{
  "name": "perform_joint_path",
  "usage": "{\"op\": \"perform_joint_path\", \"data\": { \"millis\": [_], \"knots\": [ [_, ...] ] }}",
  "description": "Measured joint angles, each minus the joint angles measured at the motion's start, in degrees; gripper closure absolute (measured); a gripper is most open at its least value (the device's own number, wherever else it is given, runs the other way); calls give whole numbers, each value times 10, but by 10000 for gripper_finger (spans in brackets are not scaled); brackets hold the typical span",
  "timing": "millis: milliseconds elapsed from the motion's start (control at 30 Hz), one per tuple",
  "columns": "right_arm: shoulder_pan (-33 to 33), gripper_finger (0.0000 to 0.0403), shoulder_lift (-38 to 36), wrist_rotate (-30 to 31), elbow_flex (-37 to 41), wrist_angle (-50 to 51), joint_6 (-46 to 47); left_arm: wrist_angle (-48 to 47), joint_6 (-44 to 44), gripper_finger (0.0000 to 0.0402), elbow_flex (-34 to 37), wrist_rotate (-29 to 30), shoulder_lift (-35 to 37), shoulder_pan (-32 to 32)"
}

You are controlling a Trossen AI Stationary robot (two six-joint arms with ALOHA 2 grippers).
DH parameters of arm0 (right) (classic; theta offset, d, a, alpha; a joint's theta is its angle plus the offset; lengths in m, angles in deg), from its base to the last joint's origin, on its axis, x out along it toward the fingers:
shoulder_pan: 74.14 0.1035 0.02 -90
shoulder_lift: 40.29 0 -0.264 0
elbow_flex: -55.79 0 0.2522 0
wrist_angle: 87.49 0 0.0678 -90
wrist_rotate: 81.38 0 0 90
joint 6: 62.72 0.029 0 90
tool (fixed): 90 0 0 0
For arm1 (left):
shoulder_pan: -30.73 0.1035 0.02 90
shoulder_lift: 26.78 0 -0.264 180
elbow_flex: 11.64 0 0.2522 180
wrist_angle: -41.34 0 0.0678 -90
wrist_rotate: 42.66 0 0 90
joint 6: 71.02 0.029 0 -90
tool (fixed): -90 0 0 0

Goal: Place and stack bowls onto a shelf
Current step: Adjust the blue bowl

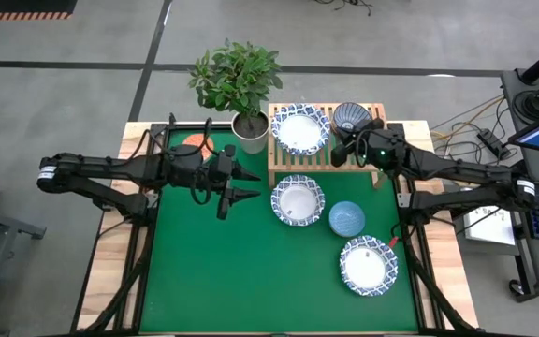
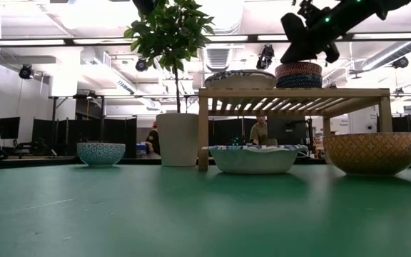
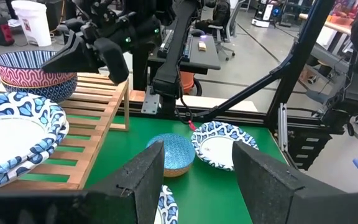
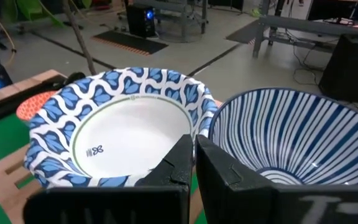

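Observation:
The pale wooden shelf (image 1: 327, 157) stands at the mat's far side. On its slats rest a white bowl with a blue-patterned rim (image 1: 299, 128) and a dark blue striped bowl (image 1: 352, 117). My right gripper (image 4: 194, 163) is shut and hangs just above the shelf, between those two bowls (image 2: 307, 39). My left gripper (image 1: 247, 183) hovers open and empty over the green mat, left of another white bowl (image 1: 298, 199). A light blue bowl (image 1: 347, 219) and a third white bowl (image 1: 368, 265) sit on the mat.
A potted plant (image 1: 249, 131) stands by the shelf's left end. A small bowl, orange-red inside (image 1: 193, 140), sits at the far left behind my left arm. Bare green mat (image 1: 223, 271) stretches along the near left. A person shows in the room beyond the table.

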Motion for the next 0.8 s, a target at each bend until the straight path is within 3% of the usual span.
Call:
{"op": "perform_joint_path", "data": {
  "millis": [467,733,800],
  "knots": [
    [0,394,-13,0,0,36,16,0,0,229,0,0,0,0],
    [1,394,-62,-1,0,21,9,-3,0,229,0,0,0,0],
    [4,394,-82,-26,0,21,10,-14,0,229,0,0,0,0]
  ]
}}
